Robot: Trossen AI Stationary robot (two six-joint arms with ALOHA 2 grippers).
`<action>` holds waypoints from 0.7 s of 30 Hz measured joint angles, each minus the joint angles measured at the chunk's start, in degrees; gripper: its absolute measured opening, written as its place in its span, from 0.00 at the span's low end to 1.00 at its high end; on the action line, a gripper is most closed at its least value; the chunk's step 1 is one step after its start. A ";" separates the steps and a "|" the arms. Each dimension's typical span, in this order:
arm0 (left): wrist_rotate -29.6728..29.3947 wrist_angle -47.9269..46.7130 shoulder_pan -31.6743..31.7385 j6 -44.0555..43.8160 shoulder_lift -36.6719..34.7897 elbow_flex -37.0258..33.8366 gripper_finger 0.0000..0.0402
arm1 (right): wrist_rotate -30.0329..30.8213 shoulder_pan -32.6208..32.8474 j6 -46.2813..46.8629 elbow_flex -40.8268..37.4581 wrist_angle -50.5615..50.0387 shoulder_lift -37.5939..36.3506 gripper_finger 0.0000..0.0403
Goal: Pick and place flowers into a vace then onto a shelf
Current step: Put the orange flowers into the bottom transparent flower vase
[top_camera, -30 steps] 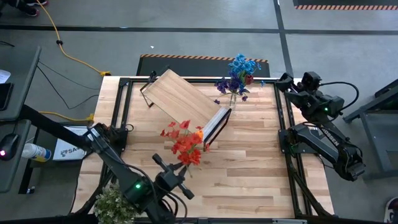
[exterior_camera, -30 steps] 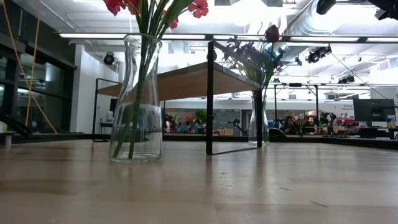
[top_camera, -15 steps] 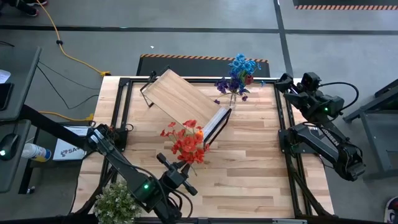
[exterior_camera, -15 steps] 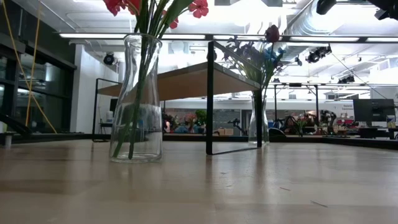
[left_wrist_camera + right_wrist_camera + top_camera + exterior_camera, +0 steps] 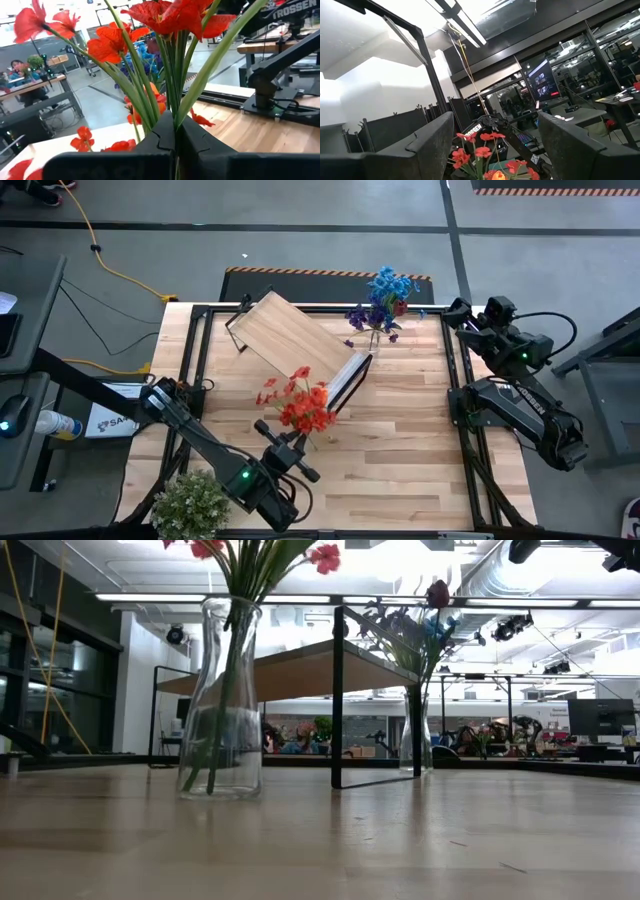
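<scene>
A bunch of red and orange flowers (image 5: 300, 406) stands with its green stems in a clear glass vase (image 5: 220, 700) on the plank table, just near of the shelf (image 5: 298, 340). The shelf is a light wood board on black legs (image 5: 337, 700). My left gripper (image 5: 290, 448) is shut on the stems, coming from the near left corner. My right gripper (image 5: 495, 150) stands open at the far right, raised off the table with nothing between its fingers. My left gripper pinches the bundle of green stems (image 5: 172, 107) between its two shut fingers (image 5: 160, 137), below the blooms and above the vase's mouth. The fingers come in level from the table's near left and lie across the stems. The stems stand nearly upright, their lower ends (image 5: 200, 775) inside the vase.
A second glass vase (image 5: 415, 730) with blue and purple flowers (image 5: 382, 300) stands by the far edge, right of the shelf. A bushy pale-green clump (image 5: 190, 505) sits at the near left corner. Black frame rails (image 5: 455, 390) run along the table's sides.
My left gripper has gone toward the shelf and a little down, staying shut on the stems. The red blooms have shifted with it toward the shelf and the stems stand steeper in the vase. The vase has kept its place.
</scene>
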 joint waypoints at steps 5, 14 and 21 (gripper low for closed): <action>-0.01 0.15 -0.19 -1.63 0.00 -0.58 0.08 | 0.01 0.02 0.01 -0.01 0.00 0.00 0.69; -0.12 1.30 -1.11 -2.89 0.00 -0.58 0.08 | -0.01 0.01 0.03 0.01 0.00 0.00 0.69; -0.11 1.60 -1.03 -3.12 0.00 -0.58 0.10 | -0.02 0.02 0.18 0.01 0.00 0.00 0.69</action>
